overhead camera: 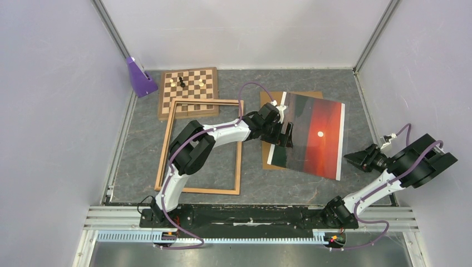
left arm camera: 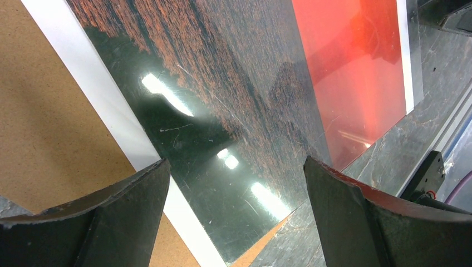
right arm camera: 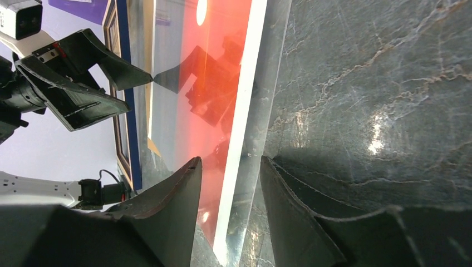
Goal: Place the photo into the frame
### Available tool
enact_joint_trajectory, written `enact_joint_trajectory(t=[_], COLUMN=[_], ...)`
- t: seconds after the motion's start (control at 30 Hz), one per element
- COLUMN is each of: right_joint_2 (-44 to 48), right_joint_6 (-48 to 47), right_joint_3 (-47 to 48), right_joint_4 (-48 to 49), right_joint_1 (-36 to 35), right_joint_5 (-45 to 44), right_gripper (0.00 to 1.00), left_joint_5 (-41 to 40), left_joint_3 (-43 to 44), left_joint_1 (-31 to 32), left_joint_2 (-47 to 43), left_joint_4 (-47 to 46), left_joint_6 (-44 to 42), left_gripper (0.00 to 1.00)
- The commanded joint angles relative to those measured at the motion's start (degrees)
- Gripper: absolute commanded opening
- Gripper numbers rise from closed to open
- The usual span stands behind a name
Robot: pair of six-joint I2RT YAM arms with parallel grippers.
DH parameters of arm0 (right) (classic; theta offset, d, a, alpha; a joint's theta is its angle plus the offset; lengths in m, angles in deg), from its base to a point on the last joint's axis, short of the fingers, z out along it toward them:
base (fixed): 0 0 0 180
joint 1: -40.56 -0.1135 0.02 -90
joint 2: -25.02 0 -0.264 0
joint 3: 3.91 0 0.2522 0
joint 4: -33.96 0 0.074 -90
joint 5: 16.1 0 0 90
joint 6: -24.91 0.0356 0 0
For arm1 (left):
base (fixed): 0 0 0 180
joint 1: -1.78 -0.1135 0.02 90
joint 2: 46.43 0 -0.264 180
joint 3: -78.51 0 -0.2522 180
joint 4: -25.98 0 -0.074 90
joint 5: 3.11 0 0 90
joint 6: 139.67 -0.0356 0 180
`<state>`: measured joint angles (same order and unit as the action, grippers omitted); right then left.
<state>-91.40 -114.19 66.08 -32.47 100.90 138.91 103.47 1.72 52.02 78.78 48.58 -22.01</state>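
**Photo on backing board, outside frame; both grippers at its edges**

Obs 1. The photo [overhead camera: 314, 133] lies picture side up and skewed on the brown backing board [overhead camera: 270, 100]. Its right part overhangs the board onto the grey table [overhead camera: 139, 144]. Surface is glossy, with the white sun a little right of centre.

Obs 2. The frame [overhead camera: 206, 102] lies flat to the left of the photo, wood side up, near the board but apart from it. Its far rail crosses the near part of the chessboard [overhead camera: 188, 92]. Nothing lies inside the frame's opening except bare table, the chessboard's near edge and the left arm passing above it.

Obs 3. The left gripper [overhead camera: 286, 136] is over the photo's left white edge strip with its jaws spread wide and nothing between them. In the right wrist view, 1 of its fingertips [right arm camera: 146, 78] meets its own reflection on the photo. Contact looks likely, though I cannot confirm it.

Obs 4. The right gripper [right arm camera: 231, 161] sits low at the photo's right edge, near the near-right corner. Its jaws are partly apart. The white edge strip shows through the gap, and no clamp on it is visible.

Obs 5. A purple object [overhead camera: 139, 77] stands at the far left, beside the chessboard.
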Motion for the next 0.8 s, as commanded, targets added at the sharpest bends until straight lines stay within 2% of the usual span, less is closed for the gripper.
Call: enact_joint_trajectory(t=[0.0, 0.3, 0.47, 0.63, 0.77], right_joint_2=[-10.3, -15.5, -16.0, -17.8, -16.3], right_joint_6=[3.8, 0.4, -0.4, -4.3, -4.7], right_joint_3=[-0.9, 2.1, 3.1, 5.1, 4.3], right_joint_4=[7.9, 3.1, 1.9, -3.4, -2.6], right_joint_1=[3.5, 3.3, 2.5, 1.7, 2.2], right_joint_5=[-18.0, -14.7, -13.2, -10.7, -11.0], right_gripper=[0.49, 0.47, 0.47, 0.45, 0.44], left_joint_5=[0.5, 0.7, 0.8, 0.6, 0.4], left_joint_3=[-1.6, -1.3, -1.2, -1.1, -1.3], left_joint_1=[2.1, 2.5, 2.8, 3.1, 3.1], left_joint_2=[4.7, 5.2, 5.4, 5.2, 5.0], left_joint_4=[3.7, 3.6, 3.6, 3.7, 3.7], left_joint_6=[-1.3, -1.3, -1.6, -2.0, -2.3], left_gripper=[0.98, 0.98, 0.98, 0.98, 0.98])
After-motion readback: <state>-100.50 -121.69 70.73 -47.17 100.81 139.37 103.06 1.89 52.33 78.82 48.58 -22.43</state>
